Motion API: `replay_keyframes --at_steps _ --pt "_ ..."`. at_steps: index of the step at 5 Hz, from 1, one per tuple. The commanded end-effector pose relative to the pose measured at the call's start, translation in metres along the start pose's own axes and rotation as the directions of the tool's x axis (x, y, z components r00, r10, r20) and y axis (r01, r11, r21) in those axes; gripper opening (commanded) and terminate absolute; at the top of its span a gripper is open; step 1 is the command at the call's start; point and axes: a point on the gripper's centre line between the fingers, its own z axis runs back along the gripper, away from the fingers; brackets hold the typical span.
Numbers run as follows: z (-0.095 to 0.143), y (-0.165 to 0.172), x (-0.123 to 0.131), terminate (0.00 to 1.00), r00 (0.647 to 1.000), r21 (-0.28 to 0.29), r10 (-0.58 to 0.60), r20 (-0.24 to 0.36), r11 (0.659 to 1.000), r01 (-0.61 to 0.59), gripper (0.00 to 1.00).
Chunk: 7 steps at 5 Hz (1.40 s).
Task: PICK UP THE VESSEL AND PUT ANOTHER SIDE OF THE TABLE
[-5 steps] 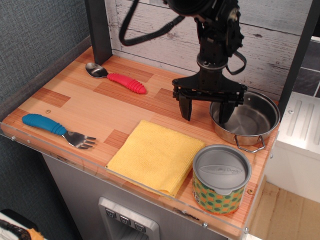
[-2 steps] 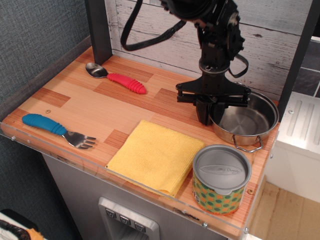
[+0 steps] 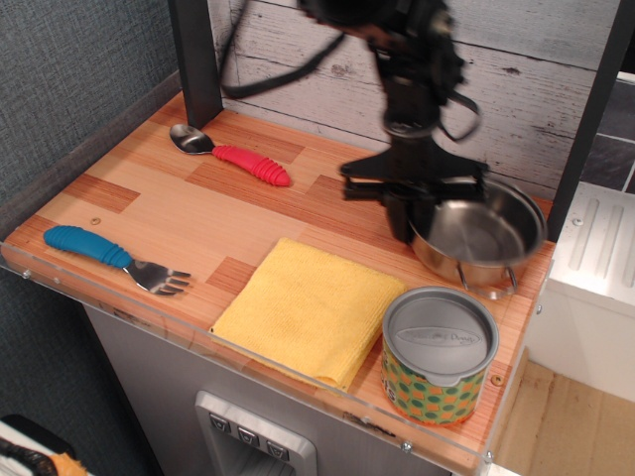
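Observation:
The vessel [image 3: 488,234], a small shiny steel pot with wire loop handles, is at the right rear of the wood-plank table [image 3: 169,213]. It looks tilted, with its left side raised a little off the wood. My black gripper [image 3: 408,222] comes down from above and is shut on the pot's left rim. The arm and the pot are blurred by motion.
A grey-lidded can with green-orange dots [image 3: 440,354] stands at the front right, just in front of the pot. A folded yellow cloth [image 3: 310,308] lies at front centre. A red-handled spoon [image 3: 233,155] lies at the back left and a blue-handled fork [image 3: 111,257] at the front left. A clear acrylic rim [image 3: 198,337] lines the front edge.
The gripper's fingers closed from wide open onto the pot's left rim. The pot has since tipped and shifted slightly left with the gripper.

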Motion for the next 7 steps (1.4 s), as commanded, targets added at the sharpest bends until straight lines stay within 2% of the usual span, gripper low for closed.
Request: replay_keyframes --at_steps 1,2,4,5,7 --pt "0.058 0.014 0.009 0.00 0.992 -0.048 0.067 0.106 0.997 -0.062 0.00" --pt "0.070 0.040 0.003 0.00 0.984 -0.006 0.138 0.112 0.990 -0.138 0.00" --pt "0.086 0.110 -0.011 0.00 0.941 0.001 0.317 0.119 0.948 -0.319 0.00" --pt "0.089 0.145 -0.013 0.00 0.915 0.022 0.379 0.142 0.922 -0.386 0.00" --pt "0.092 0.205 -0.017 0.00 0.857 0.109 0.491 0.155 0.854 -0.509 0.00"
